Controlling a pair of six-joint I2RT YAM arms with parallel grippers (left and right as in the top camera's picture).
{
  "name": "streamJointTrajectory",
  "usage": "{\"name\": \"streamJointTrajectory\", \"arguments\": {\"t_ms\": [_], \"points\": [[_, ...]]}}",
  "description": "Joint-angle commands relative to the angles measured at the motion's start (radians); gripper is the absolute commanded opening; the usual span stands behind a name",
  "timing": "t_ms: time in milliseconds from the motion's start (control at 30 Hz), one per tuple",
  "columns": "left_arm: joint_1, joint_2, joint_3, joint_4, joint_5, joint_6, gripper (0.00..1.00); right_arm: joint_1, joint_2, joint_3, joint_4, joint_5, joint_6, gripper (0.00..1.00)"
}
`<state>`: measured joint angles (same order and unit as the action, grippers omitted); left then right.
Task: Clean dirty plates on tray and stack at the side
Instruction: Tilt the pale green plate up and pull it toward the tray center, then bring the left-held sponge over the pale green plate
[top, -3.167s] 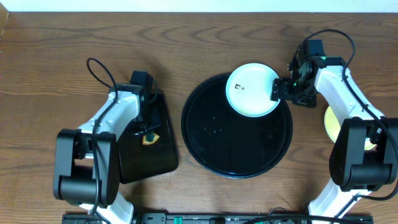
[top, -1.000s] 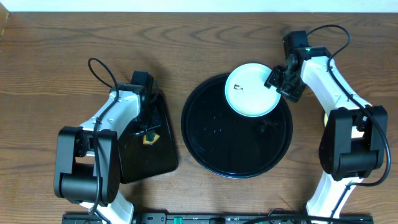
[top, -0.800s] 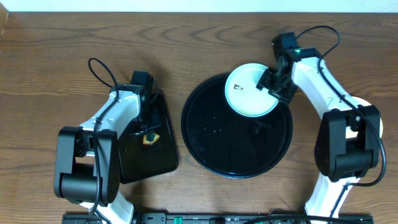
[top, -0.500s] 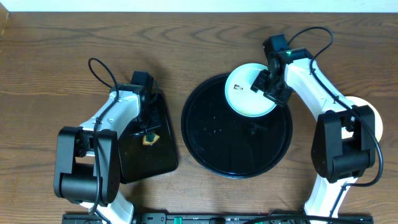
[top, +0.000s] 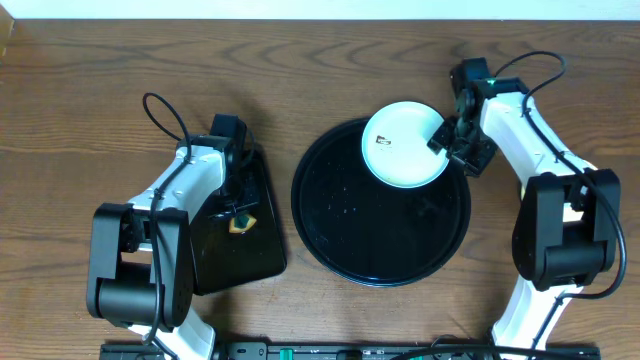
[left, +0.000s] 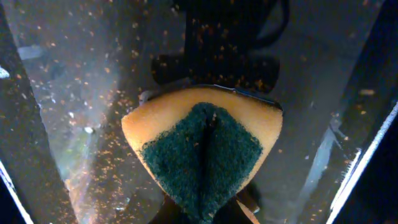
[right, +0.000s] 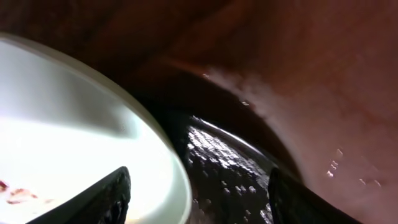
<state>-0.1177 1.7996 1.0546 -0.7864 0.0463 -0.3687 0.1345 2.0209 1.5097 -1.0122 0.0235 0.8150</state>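
Observation:
One pale light-blue plate (top: 405, 150) with a small brown smear (top: 383, 140) lies on the upper right part of the round black tray (top: 345, 225). My right gripper (top: 449, 141) sits at the plate's right edge and stands open. In the right wrist view one finger (right: 111, 198) is over the plate (right: 74, 143) and the other is over the wet tray (right: 236, 162), so the rim lies between them, ungripped. My left gripper (top: 238, 212) is shut on a yellow sponge (left: 202, 149) with a green scouring face.
A smaller rectangular black tray (top: 225, 255) lies left of the round one, under the left gripper and speckled with crumbs (left: 74, 93). Bare brown wooden table (top: 300, 70) surrounds both trays. Both arm bases stand at the front edge.
The right gripper swung left over the plate, then came back right and slightly down to the plate's right rim. The plate and the left arm stayed put.

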Motion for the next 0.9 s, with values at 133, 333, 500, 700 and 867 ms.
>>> {"name": "streamJointTrajectory", "arguments": {"t_ms": [133,333,500,700,867], "points": [[0.006,0.003,-0.006,-0.007,-0.001,0.008,0.07,0.056,-0.006,-0.055,0.071,-0.005,0.002,0.7],[0.006,0.003,-0.006,-0.007,-0.001,0.008,0.07,0.056,-0.006,-0.085,0.106,-0.005,0.027,0.58],[0.006,0.003,-0.006,-0.008,-0.001,0.008,0.07,0.056,-0.006,-0.138,0.168,-0.005,0.045,0.51],[0.006,0.003,-0.006,-0.009,-0.001,0.008,0.08,0.056,-0.006,-0.198,0.231,0.0,0.063,0.06],[0.006,0.003,-0.006,-0.01,-0.001,0.008,0.07,0.057,-0.006,-0.208,0.235,0.011,0.059,0.01]]}}
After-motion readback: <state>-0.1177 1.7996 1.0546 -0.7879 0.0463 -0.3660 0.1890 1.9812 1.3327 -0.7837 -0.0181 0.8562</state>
